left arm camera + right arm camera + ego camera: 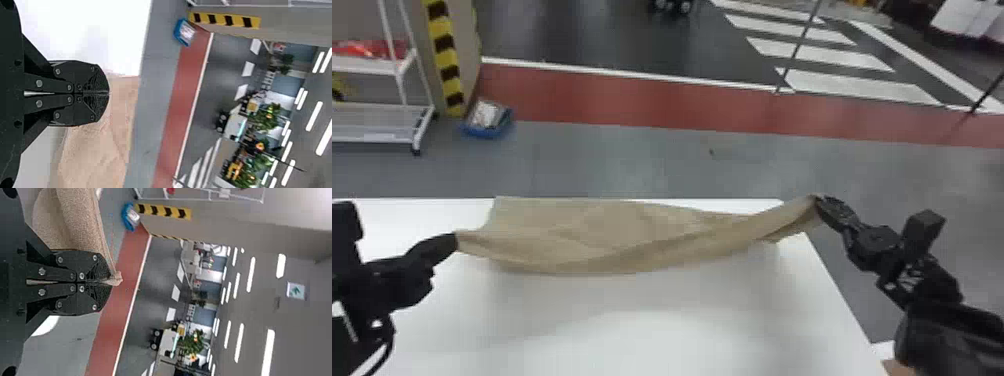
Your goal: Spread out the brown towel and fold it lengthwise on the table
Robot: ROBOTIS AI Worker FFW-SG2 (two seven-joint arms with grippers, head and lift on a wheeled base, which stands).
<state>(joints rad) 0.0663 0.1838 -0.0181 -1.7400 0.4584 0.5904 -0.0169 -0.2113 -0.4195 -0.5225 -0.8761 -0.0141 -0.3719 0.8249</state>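
Note:
In the head view the brown towel (612, 235) stretches across the far part of the white table, its near edge sagging between the two grippers. My left gripper (454, 241) is shut on the towel's left corner. At the table's far right corner, my right gripper (819, 201) holds the towel's right end, raised. In the left wrist view the left gripper (109, 93) has its fingers together, with the towel (98, 152) beside and beyond them. The right wrist view has the right gripper (111, 281) shut on a bunched corner of the towel (80, 219).
The white table (642, 335) has its far edge just behind the towel and its right edge below the right arm. Beyond it, on the floor, are a blue container (487, 120) and a white rack (382, 120) at the left.

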